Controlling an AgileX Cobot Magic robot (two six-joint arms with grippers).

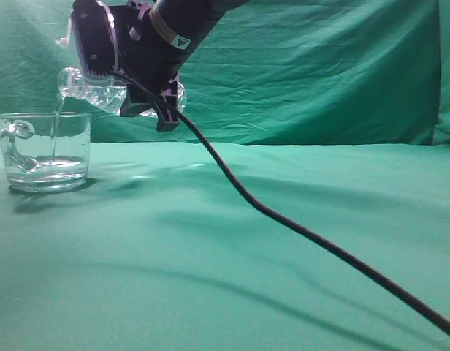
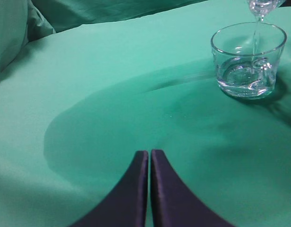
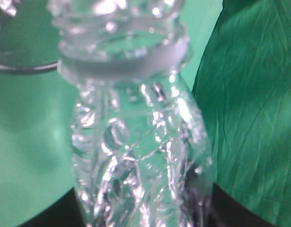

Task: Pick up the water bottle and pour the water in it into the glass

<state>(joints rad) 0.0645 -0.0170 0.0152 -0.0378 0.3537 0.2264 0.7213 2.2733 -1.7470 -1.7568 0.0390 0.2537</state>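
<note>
Water bottle (image 1: 93, 88) is held in the right gripper (image 1: 148, 91), whose jaws are clamped across its crumpled lower body; it lies tipped close to horizontal, neck projecting out beyond the jaws toward the glass (image 1: 44, 150). That attitude puts the open mouth just above and slightly inside the near rim of the glass, so that the water (image 1: 55, 131) drops as a thin stream into the vessel rather than onto the green cloth (image 1: 232, 248). The stream is visible in the exterior view and again in the left wrist view, falling from the bottle mouth at the top edge into the glass. A shallow pool already sits in the bottom of the glass, well short of the rim. The glass stands upright on the cloth, below and forward of the right jaws, handle to the left in the exterior view and to the right in the left wrist view. In the right wrist view the threaded neck fills the frame directly ahead of the jaws, and the body looks squeezed and distorted where it is gripped; how much liquid remains inside cannot be told. The left gripper (image 2: 149, 189) is held well above the cloth with its jaws pressed together on nothing, the glass well ahead of them and off to one side. A black cable (image 1: 298, 227) trails from the right arm across the cloth. Judgement: pouring is under way; the tilt probably needs deepening to empty the bottle, and the stream sits close enough to the rim that any drift risks a spill.
</note>
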